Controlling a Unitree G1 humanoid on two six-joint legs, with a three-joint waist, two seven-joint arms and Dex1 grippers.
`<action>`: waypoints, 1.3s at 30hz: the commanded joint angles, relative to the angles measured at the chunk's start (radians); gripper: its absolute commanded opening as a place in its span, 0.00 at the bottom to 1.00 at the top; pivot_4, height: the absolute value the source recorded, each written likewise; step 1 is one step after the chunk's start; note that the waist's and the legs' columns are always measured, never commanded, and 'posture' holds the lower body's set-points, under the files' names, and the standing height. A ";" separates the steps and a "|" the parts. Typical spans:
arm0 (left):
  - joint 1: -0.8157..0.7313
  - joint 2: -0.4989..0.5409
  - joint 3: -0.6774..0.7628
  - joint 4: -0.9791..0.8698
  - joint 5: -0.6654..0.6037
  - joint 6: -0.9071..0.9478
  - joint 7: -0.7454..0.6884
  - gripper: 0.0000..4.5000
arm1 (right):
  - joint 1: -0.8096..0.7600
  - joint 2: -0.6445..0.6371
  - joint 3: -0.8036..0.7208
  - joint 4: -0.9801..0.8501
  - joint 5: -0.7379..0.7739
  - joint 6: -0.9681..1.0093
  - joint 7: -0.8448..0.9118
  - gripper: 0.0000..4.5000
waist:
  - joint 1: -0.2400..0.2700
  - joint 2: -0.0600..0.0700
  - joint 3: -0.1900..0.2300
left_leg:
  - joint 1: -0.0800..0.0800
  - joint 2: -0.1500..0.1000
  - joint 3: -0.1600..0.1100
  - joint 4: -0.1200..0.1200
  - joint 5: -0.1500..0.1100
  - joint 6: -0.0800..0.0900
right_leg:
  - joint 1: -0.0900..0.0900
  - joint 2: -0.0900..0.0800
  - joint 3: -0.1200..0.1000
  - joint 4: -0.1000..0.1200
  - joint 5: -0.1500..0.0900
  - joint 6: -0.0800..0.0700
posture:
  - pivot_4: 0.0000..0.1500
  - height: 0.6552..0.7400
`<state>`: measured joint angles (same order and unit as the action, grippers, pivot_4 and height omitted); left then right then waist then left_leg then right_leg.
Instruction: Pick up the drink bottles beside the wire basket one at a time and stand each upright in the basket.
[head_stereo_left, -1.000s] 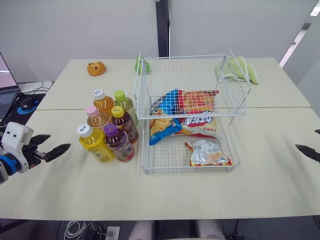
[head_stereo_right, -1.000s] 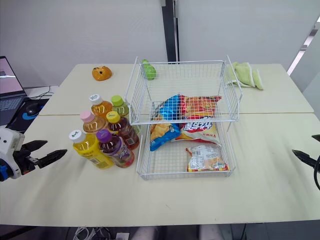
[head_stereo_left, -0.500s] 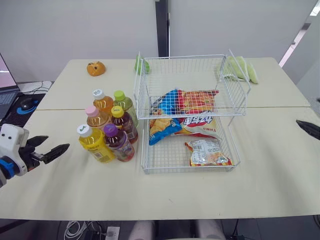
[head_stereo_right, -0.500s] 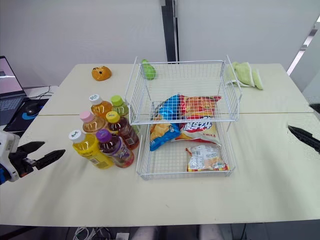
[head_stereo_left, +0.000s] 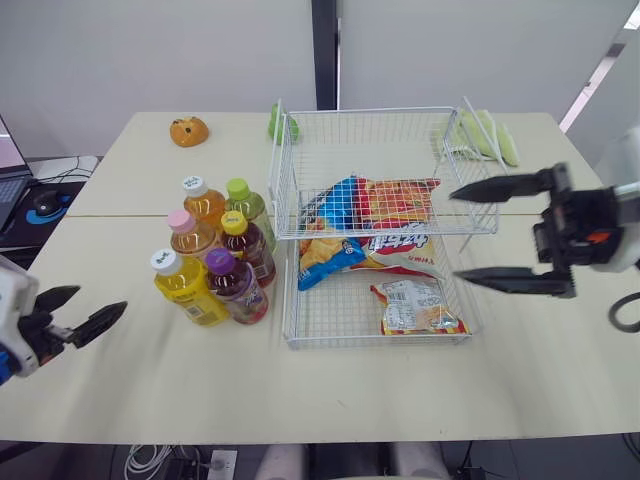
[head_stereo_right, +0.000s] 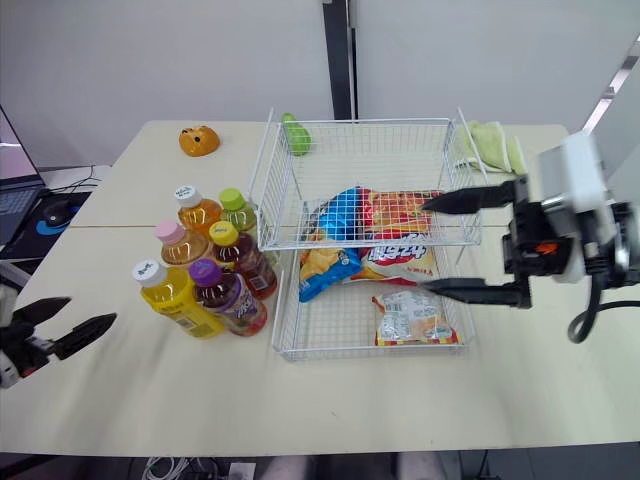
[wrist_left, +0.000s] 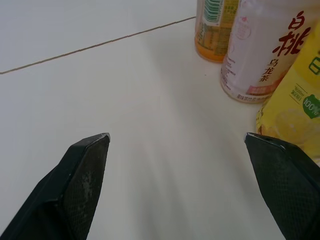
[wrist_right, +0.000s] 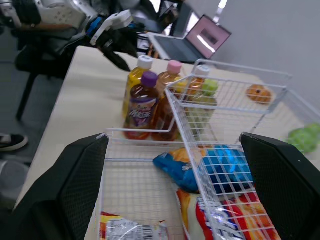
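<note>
Several drink bottles stand upright in a cluster just left of the two-tier wire basket. Nearest me are a yellow one with a white cap and a dark one with a purple cap. My left gripper is open near the table's front left, a short way left of the yellow bottle, holding nothing. My right gripper is open wide at the basket's right side. One finger lies along the upper tier's rim and the other is level with the lower tier. It holds nothing.
Snack bags lie on the lower tier. An orange toy and a green object sit at the back. A green cloth lies behind the basket's right corner. A mouse rests off the table's left.
My right arm has swung in from the right edge to the basket's right side, fingers spread. My left gripper has drifted slightly down and left, still open.
</note>
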<state>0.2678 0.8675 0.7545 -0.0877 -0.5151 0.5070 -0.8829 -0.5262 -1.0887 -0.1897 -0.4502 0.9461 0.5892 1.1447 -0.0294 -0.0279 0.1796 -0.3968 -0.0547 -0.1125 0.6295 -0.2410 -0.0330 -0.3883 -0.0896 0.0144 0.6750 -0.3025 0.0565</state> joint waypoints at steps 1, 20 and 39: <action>0.083 -0.036 0.131 -0.192 -0.097 0.086 0.006 0.99 | -0.062 0.044 0.072 0.014 -0.016 0.004 0.046 1.00 | 0.001 0.000 0.000 | -0.001 -0.001 0.000 0.000 0.000 0.000 | -0.001 0.000 0.000 0.000 0.000 0.000 | 1.00 1.00; -0.125 -0.129 0.025 -0.593 -0.386 0.315 0.550 0.99 | -0.129 0.185 0.124 0.072 -0.100 -0.015 0.108 1.00 | 0.025 0.000 0.000 | 0.001 -0.002 0.001 0.003 0.000 0.000 | 0.001 0.003 -0.001 0.003 0.002 0.002 | 1.00 1.00; -0.183 -0.139 -0.175 -0.557 -0.252 0.224 0.522 0.99 | -0.200 0.201 0.121 0.072 -0.087 0.058 0.061 1.00 | 0.026 0.000 0.000 | 0.000 -0.002 0.002 0.003 0.000 0.000 | 0.000 0.004 -0.001 0.003 0.002 0.002 | 1.00 1.00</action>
<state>0.0983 0.7135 0.5841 -0.6454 -0.7913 0.7609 -0.3461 -0.7013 -0.8879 -0.0394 -0.3525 0.8458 0.6434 1.2152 -0.0039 -0.0283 0.1799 -0.3964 -0.0572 -0.1110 0.6323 -0.2408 -0.0328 -0.3879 -0.0859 0.0136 0.6783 -0.3003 0.0587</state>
